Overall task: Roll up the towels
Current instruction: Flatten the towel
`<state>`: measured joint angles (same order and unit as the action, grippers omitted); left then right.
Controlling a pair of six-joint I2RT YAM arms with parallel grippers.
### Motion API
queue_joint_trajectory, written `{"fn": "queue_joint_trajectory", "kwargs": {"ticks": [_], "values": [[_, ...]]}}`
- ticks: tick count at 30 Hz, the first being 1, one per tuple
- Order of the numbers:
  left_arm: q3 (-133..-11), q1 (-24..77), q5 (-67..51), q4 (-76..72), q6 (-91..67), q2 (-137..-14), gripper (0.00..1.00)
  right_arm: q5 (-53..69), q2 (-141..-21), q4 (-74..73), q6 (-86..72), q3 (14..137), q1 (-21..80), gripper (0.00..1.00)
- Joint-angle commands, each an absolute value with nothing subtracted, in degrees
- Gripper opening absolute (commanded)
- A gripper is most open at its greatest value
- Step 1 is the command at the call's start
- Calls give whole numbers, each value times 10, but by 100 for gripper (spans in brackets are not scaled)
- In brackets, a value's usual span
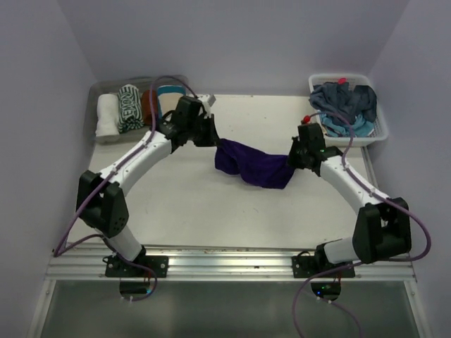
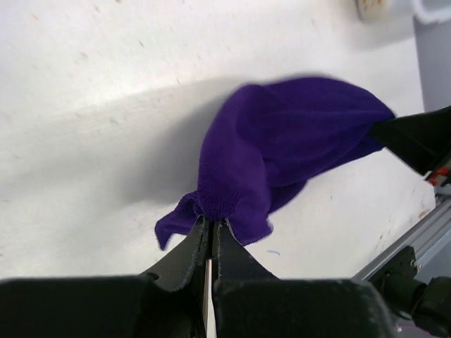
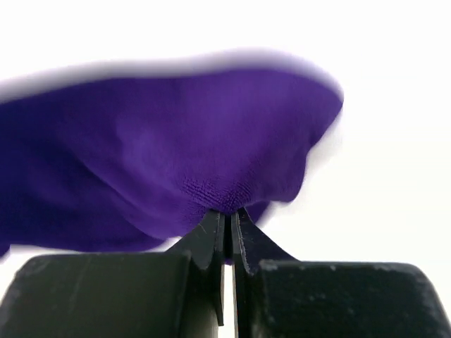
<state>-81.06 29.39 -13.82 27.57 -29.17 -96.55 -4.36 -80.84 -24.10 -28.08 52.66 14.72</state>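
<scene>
A deep purple towel (image 1: 254, 165) hangs slack between my two grippers above the middle of the table. My left gripper (image 1: 211, 134) is shut on its left end; the left wrist view shows the pinched purple cloth (image 2: 282, 141) at the closed fingertips (image 2: 211, 224). My right gripper (image 1: 294, 156) is shut on its right end; the right wrist view shows the purple cloth (image 3: 176, 148) bunched at the closed gripper tips (image 3: 229, 215). Rolled towels, white (image 1: 107, 115), green-patterned (image 1: 130, 108) and rust-brown (image 1: 149, 104), lie in a tub at the back left.
The clear plastic tub (image 1: 100, 90) sits at the back left corner. A white lattice basket (image 1: 377, 134) with loose blue and navy towels (image 1: 345, 104) stands at the back right. Purple walls close in the table on three sides.
</scene>
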Motion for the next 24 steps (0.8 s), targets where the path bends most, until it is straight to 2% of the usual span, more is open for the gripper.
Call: {"fn": "queue_joint_trajectory", "kwargs": {"ticks": [1,5,10,14,18,19,20,22,23,24], "values": [[-873,240,-146,303,-269,-912,0,-89,-765,-258,-228,652,125,0],[-964,188,-119,351,-240,-904,0,-98,-761,-288,-199,808,118,0],[-1029,152,-69,378,-215,-872,0,-133,-720,-315,-177,874,118,0],[-967,120,-54,368,-207,-825,0,-154,-659,-344,-176,833,117,0],[-836,107,-60,350,-211,-794,0,-147,-631,-391,-183,755,117,2],[-814,107,-77,342,-214,-793,0,-142,-632,-395,-186,740,118,5],[-796,107,-84,327,-224,-796,0,-134,-636,-398,-187,720,117,23],[-761,107,-110,309,-225,-827,0,-127,-675,-397,-187,715,118,47],[-758,107,-107,299,-228,-843,5,-138,-698,-394,-187,718,117,59],[-763,107,-95,303,-231,-863,23,-143,-716,-394,-186,720,117,60]]}}
